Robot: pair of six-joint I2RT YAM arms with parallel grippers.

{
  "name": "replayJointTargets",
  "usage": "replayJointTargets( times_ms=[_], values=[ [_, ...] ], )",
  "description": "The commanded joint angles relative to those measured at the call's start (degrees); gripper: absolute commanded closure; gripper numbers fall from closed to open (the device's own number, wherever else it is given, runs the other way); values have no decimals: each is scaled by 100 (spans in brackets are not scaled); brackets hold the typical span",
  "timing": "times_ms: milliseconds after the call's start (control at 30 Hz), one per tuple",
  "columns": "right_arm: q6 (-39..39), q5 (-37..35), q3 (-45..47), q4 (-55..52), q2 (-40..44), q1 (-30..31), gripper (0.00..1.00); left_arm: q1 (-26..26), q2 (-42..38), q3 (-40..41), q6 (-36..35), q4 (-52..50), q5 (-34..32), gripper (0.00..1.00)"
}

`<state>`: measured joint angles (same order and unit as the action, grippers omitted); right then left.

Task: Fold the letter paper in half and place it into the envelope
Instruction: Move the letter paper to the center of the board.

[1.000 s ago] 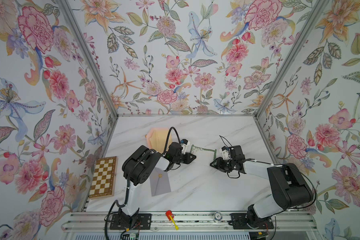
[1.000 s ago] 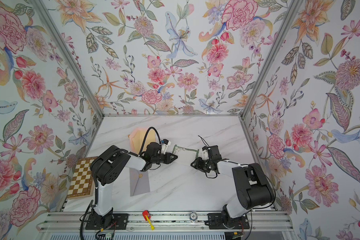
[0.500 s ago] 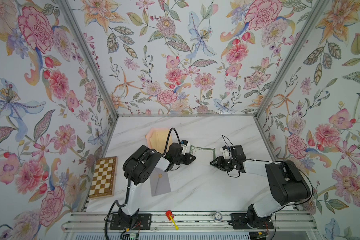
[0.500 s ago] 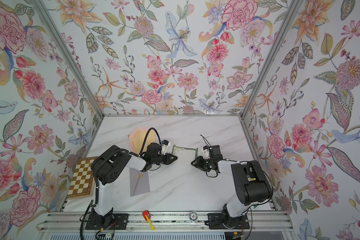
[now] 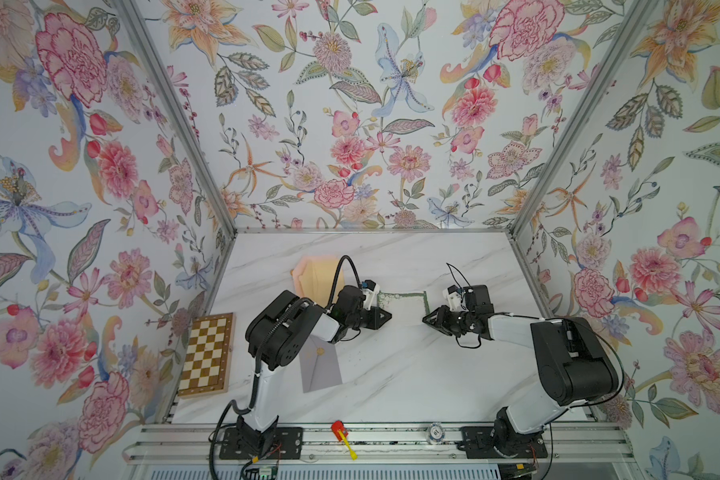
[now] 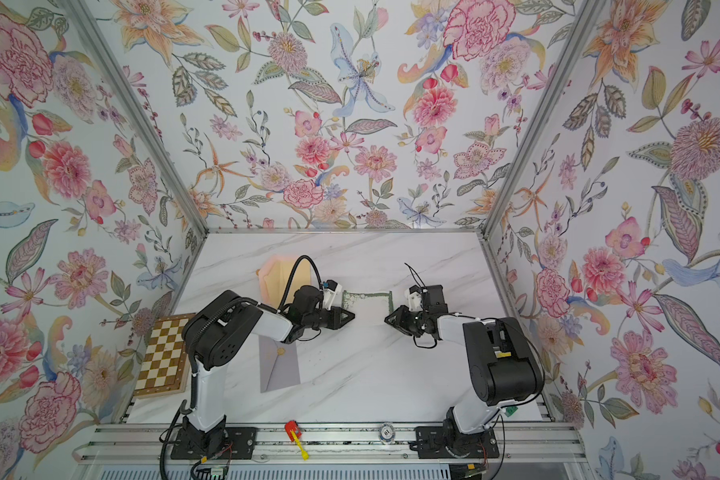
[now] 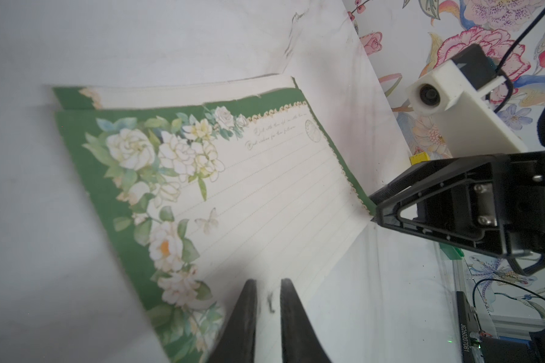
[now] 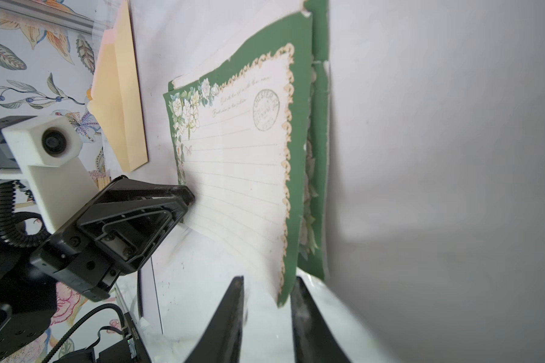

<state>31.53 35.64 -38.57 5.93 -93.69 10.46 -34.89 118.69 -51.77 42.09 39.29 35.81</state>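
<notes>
**Flowered letter sheet gripped at its near edge between the two arms**

We see the letter paper (image 5: 404, 302) lying on the marble table (image 5: 391, 374), about midway across it. It sits between the two grippers and near the peach envelope (image 5: 314, 276), which is on its left-arm side. In both top views it reads as a small pale rectangle with a thin green line along its far and right edges.

The wrist views give us the detail. The sheet is cream and ruled with fine lines. A dark green border frames it, with a gold scalloped trim just inside. White blooms with pale green leaves run down one side, and a small butterfly sits beside them. At the head there are two lines of cursive script and a round postmark. We see two layers: the front one sits slightly off the one behind, so a strip of green and cream shows past its edge. The green edge is nicked in places.

The left gripper (image 7: 268, 283) has its jaws nearly pressed together, pinching the paper's near edge close to the flowered side. The right gripper (image 8: 268, 279) has its jaws spread, with the opposite near corner of the paper standing between them. We cannot tell whether either finger touches that corner. A grey envelope (image 5: 321, 368) with a gold seal lies flat by the left arm, well apart from the sheet.
</notes>
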Motion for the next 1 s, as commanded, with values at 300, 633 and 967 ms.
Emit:
replayJointTargets(
  times_ms=[300,633,967],
  values=[
    [-278,110,-451,-341,-276,-44,72,-48,178,-79,-156,-218,13,82],
    [-305,170,-744,-204,-632,-36,74,-42,202,-97,-168,-228,33,82],
    [-437,258,-579,97,-621,-31,100,-44,-350,248,207,705,31,81]
  ],
)
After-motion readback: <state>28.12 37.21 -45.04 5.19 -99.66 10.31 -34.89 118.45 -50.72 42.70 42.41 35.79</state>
